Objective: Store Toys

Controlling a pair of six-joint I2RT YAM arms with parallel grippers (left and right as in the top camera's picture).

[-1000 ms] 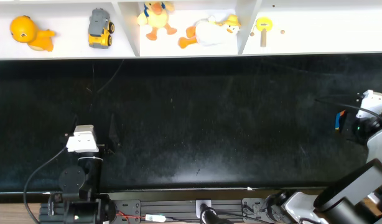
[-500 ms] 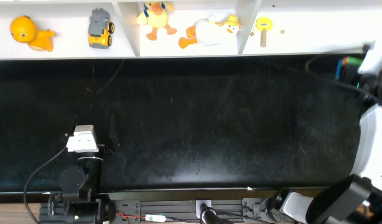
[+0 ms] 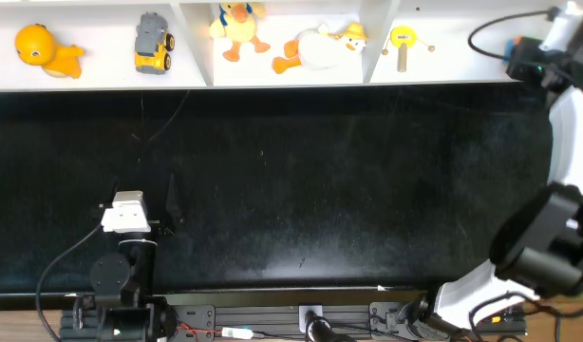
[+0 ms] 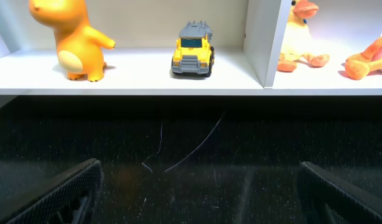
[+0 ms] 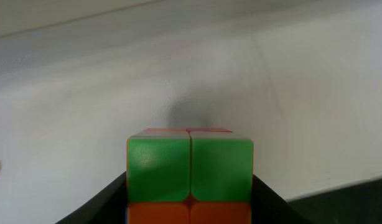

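The right claw [image 5: 190, 190], pinching the green-and-orange cube [image 5: 190, 163], has swung from three o'clock on the tabletop [image 3: 320, 180] to the white shelf [image 3: 462, 59] at two o'clock, so stowing it looks next.

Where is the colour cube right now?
The cube is clamped in the right pincer, at the top view's upper right by the white shelf, right of the yellow peg toy.

Counting six toys right now: one orange figure [image 3: 47, 49], one yellow truck [image 3: 154, 44], two plush ducks (upright duck [image 3: 238, 28], lying duck [image 3: 320, 47]), one yellow peg toy [image 3: 402, 43], one green-and-orange cube [image 5: 190, 177]. Two arms are standing at one black table [image 3: 320, 190]: left arm [image 3: 121, 271], right arm [image 3: 569, 142].
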